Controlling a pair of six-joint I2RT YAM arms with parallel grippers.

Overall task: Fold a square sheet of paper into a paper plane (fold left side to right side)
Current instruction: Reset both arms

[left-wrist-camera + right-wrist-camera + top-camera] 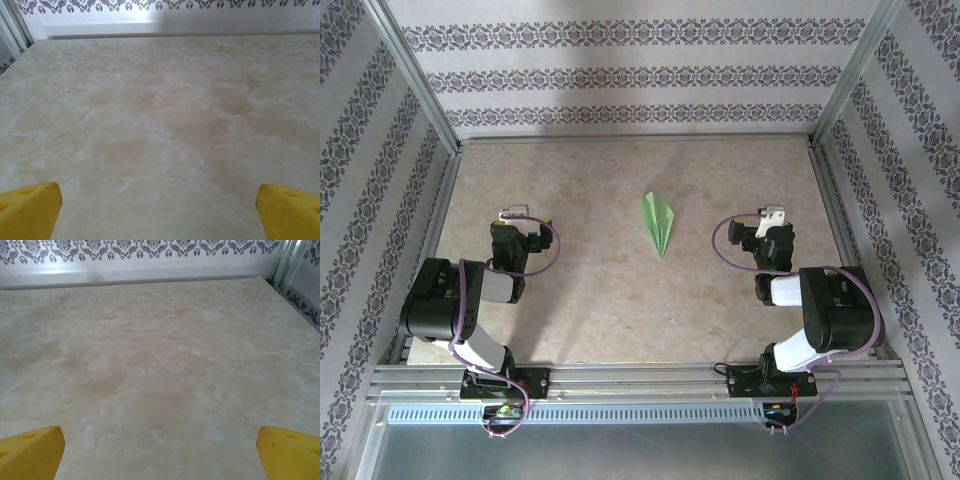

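Light green paper plane [659,222] lying on beige tabletop [590,290], left fingers [30,210] spread empty, right fingers [30,452] spread empty

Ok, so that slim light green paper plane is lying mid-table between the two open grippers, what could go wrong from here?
1. The slim light green paper plane lies loose on the smooth beige tabletop; a passing arm could slide it away.
2. It lies flat, apart from the open left gripper and right gripper; pinching it up might crush its creases.
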